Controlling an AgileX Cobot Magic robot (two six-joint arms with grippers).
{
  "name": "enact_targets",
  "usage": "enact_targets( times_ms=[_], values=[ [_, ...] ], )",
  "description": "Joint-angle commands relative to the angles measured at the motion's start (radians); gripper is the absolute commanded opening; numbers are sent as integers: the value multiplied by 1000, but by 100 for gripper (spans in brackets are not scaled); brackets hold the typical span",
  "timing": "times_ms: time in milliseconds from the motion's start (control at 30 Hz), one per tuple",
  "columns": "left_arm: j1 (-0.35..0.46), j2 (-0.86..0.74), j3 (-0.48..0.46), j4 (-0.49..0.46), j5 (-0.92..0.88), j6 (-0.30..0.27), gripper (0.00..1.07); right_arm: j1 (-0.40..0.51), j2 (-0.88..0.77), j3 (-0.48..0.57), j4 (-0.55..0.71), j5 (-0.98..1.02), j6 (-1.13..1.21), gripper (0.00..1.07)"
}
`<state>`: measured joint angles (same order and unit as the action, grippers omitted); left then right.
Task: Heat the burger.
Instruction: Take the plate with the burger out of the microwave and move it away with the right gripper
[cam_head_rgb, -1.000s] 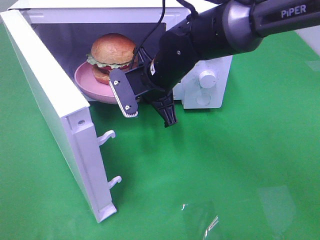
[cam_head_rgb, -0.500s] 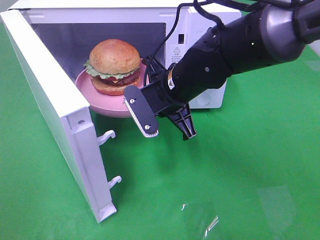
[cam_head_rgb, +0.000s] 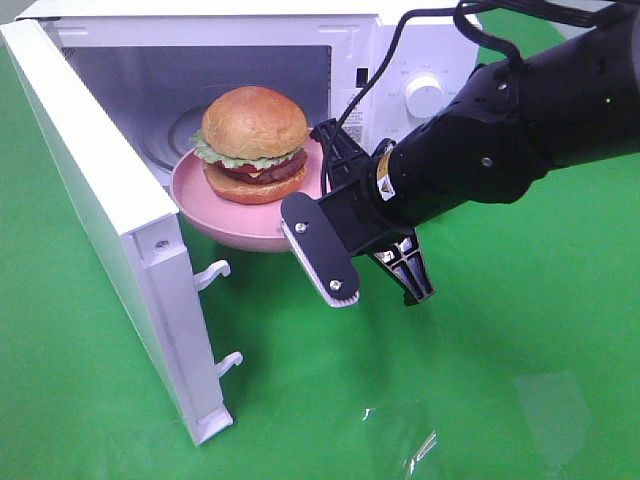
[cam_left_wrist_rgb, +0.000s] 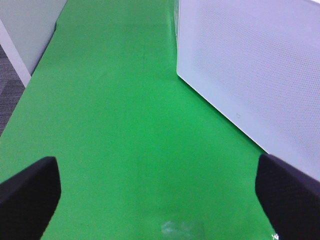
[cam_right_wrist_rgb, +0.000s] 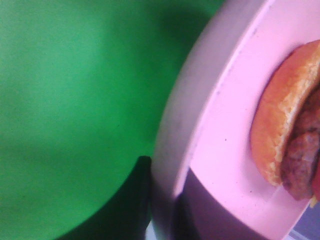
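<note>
Exterior high view: the green table (cam_head_rgb: 480, 360) fills the scene, and the white microwave (cam_head_rgb: 390, 60) stands at twelve o'clock with its door (cam_head_rgb: 110, 230) swung wide toward eight o'clock. My right arm (cam_head_rgb: 520, 130) reaches in from three o'clock. My right gripper (cam_head_rgb: 330, 200) is clenched on the rim of the pink plate (cam_head_rgb: 215, 215), holding it at the mouth of the oven cavity. The burger (cam_head_rgb: 254, 143) sits upright on that plate, its bun dome uppermost, at about eleven o'clock from my pincer. My left gripper (cam_left_wrist_rgb: 160, 187) hangs released, jaws spread wide over bare green cloth beside the microwave's open door.
</note>
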<state>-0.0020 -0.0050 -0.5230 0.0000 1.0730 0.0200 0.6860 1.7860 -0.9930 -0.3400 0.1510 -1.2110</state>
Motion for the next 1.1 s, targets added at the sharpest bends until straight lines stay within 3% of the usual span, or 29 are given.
enact_targets(
  times_ms=[33,367,1100],
  values=[
    [1,-4,4,-6,-2,-4,98,3,-77,43,-18,-52,25,0],
    [1,-4,4,-6,-2,-4,98,14,-243,170,-93,1,85,0],
    [1,-4,4,-6,-2,-4,98,14,-611,394,-95,224,236,0]
  ],
)
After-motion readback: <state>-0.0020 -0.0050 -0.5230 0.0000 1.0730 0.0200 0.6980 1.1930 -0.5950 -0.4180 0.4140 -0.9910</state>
